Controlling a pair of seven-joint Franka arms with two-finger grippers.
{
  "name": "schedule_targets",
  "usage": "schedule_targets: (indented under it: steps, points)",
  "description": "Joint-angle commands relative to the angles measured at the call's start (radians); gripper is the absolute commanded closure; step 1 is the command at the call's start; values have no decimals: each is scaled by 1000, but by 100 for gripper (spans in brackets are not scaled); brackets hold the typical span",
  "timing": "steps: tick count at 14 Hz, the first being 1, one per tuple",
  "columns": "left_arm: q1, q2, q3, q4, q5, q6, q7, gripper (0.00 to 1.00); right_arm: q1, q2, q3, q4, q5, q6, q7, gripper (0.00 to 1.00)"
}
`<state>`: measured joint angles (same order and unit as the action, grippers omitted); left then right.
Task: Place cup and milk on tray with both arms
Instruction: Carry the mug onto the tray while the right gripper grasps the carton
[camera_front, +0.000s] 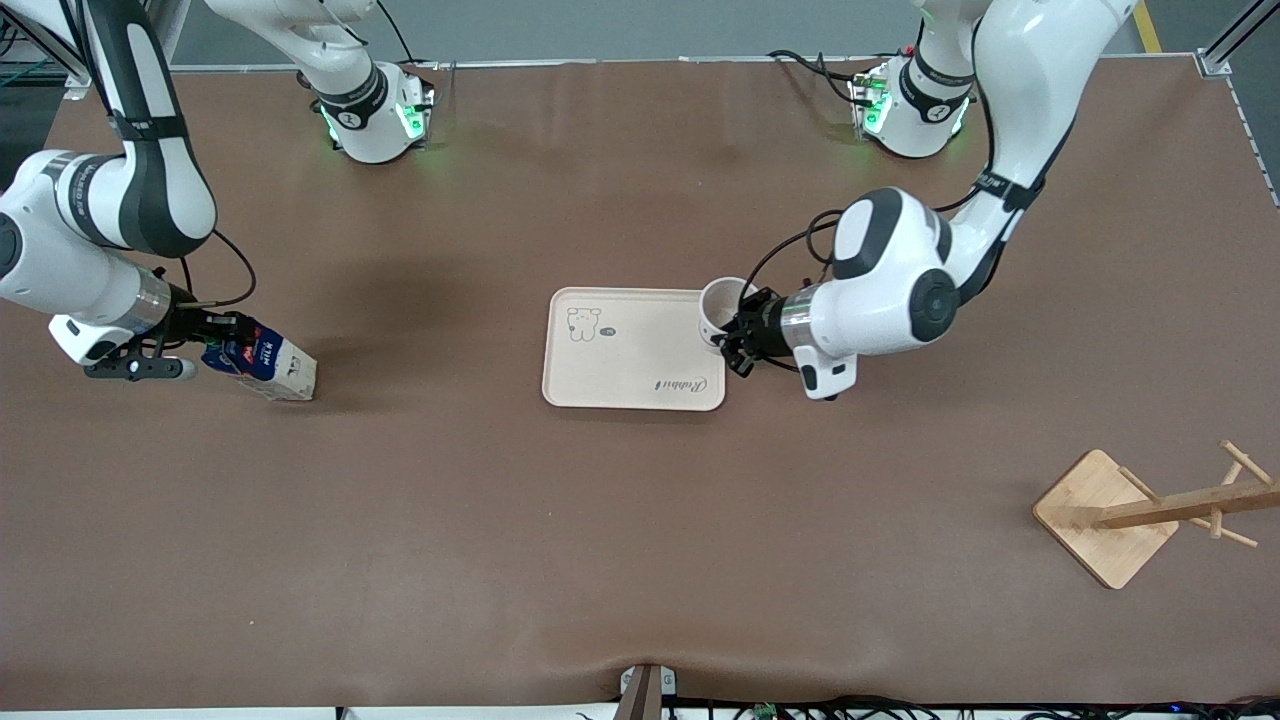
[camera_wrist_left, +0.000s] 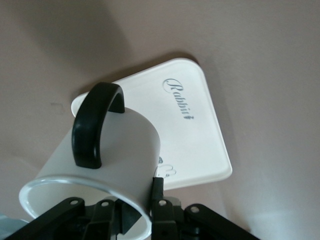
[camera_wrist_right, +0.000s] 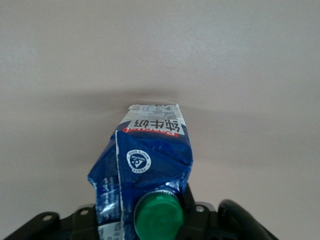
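The white cup (camera_front: 722, 308) with a black handle (camera_wrist_left: 93, 125) hangs in my left gripper (camera_front: 738, 338), tilted, over the edge of the cream tray (camera_front: 630, 355) at the left arm's end. In the left wrist view the gripper (camera_wrist_left: 135, 202) is shut on the cup's (camera_wrist_left: 125, 150) wall, one finger inside the rim and one finger (camera_wrist_left: 157, 187) outside, with the tray (camera_wrist_left: 200, 130) below. My right gripper (camera_front: 205, 335) is closing on the top of the blue and white milk carton (camera_front: 262, 362), tilted over the table at the right arm's end. The right wrist view shows the carton (camera_wrist_right: 150, 160) and its green cap (camera_wrist_right: 157, 217) between the jaws of the gripper (camera_wrist_right: 145, 220).
A wooden rack (camera_front: 1105, 515) with pegs stands upright on its square base near the front camera at the left arm's end. Brown table (camera_front: 640, 520) surface stretches between the carton and the tray.
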<state>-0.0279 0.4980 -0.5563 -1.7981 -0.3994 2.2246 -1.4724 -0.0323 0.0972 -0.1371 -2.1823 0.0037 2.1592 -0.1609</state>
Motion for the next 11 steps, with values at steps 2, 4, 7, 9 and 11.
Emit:
schedule_targets:
  steps: [2, 4, 7, 9, 11]
  points:
    - [-61, 151, 4, 128, 129, -7, -189, 100, 5, -31, 1, -14, 10, -25, -5, 100]
    - [-64, 183, 4, 128, 133, 4, -180, 100, 8, -28, 2, 65, -1, -152, -5, 100]
    - [-81, 208, 4, 117, 132, 85, -172, 100, 43, -24, 2, 212, -1, -342, -5, 100]
    - [-84, 229, 4, 117, 140, 99, -167, 100, 74, -17, 2, 301, -1, -432, 0, 100]
    - [-84, 237, 4, 115, 139, 110, -141, 100, 95, -16, 2, 366, -1, -485, 4, 100]
